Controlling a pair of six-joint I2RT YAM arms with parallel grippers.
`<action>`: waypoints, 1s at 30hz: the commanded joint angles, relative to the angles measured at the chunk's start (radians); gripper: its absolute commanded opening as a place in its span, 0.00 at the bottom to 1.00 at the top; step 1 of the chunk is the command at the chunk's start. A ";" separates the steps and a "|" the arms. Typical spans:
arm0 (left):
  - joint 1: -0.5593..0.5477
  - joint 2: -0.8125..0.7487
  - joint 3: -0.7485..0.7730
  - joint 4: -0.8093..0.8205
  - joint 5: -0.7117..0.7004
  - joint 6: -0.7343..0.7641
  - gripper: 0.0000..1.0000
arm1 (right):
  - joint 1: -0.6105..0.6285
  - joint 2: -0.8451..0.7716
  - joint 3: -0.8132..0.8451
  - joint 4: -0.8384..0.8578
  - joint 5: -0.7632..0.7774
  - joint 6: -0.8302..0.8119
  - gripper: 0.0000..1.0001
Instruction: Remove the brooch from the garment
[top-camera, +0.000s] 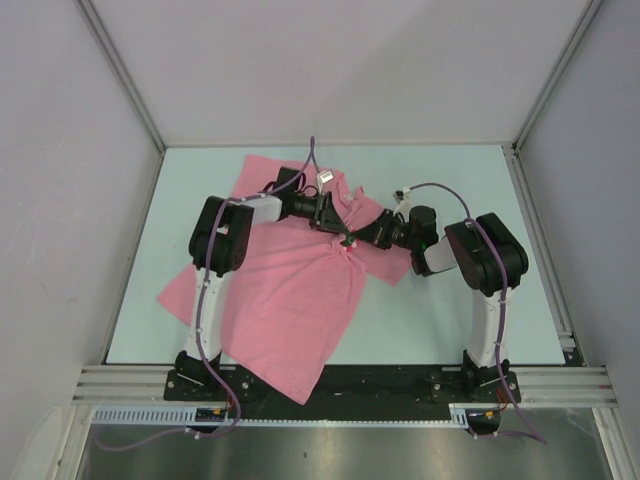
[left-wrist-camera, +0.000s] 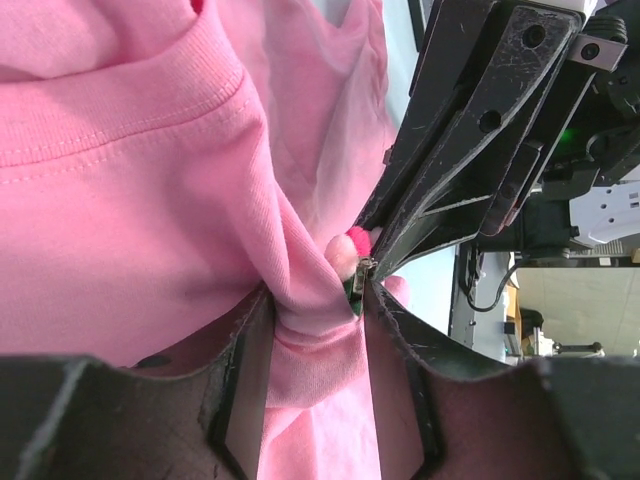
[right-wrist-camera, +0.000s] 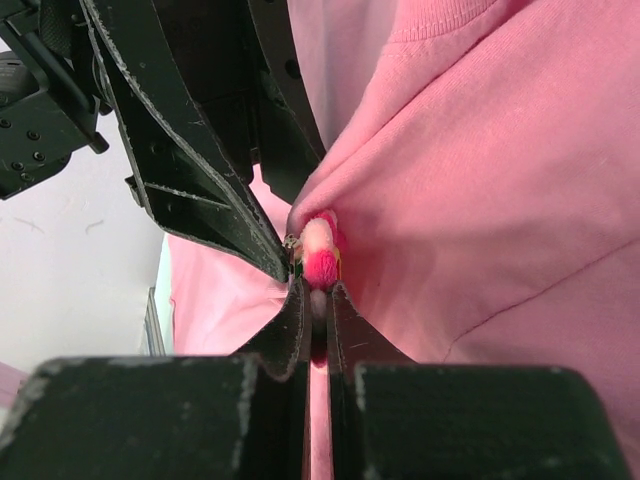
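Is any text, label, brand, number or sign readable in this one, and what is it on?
None can be read in any view.
Too small to read: the white label at the collar of the garment.
No lettering shows on the brooch.

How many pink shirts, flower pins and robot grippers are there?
Pink short-sleeved fabric T-shirt: 1
Small pink flower-shaped brooch with red centre: 1
Black two-finger grippers: 2, left gripper and right gripper
Total: 4
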 joint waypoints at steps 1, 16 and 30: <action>-0.017 0.015 0.020 -0.015 0.024 0.031 0.43 | 0.011 -0.002 0.026 0.040 -0.015 -0.018 0.00; -0.034 0.022 0.029 0.002 0.032 0.008 0.36 | 0.021 0.007 0.058 -0.027 0.005 -0.040 0.00; 0.024 -0.221 -0.061 -0.180 -0.287 -0.074 0.45 | 0.008 -0.035 0.058 -0.156 0.068 -0.037 0.00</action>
